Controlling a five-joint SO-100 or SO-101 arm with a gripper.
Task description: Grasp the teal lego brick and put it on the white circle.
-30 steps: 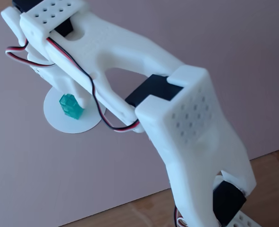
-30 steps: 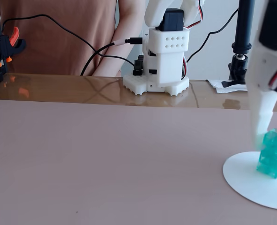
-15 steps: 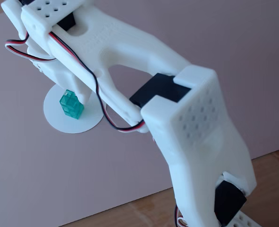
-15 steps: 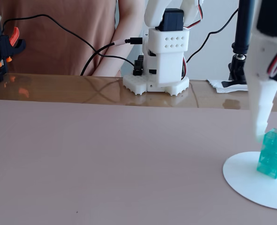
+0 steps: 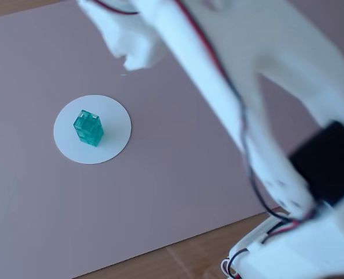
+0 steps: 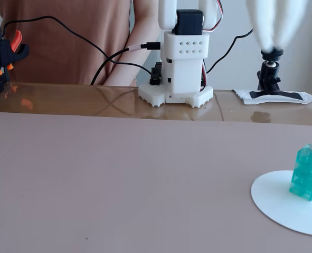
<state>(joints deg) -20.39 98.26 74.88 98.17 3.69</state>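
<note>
I find the teal lego brick [image 5: 88, 128] standing upright on the white circle [image 5: 114, 138], a little toward the upper left of the disc's middle in a fixed view taken from above. A lower fixed view confirms it: the brick [image 6: 306, 172] rests flat on the disc [image 6: 274, 201], well inside the rim, notched top up, with nothing touching it. I judge the placing step complete, since the brick stands free and stable with disc showing around it.

The disc lies on a mauve mat [image 5: 177, 174] that covers most of the wooden table [image 5: 189, 261]. The plain mat likely serves to make both target and brick easy to pick out.

The white arm [image 5: 241, 75] crosses the upper right of the view from above, blurred and well apart from the brick. Only a blunt white tip shows near the top edge; I cannot tell from either view whether the jaws are released or clenched, though they clearly hold nothing teal. The arm's base [image 6: 178, 68] sits at the far side of the table, its cables running off toward a person in an orange top [image 6: 66, 37].

Remaining risk, in my judgement, is slight: only a careless sweep of the arm over the disc could topple the brick.
</note>
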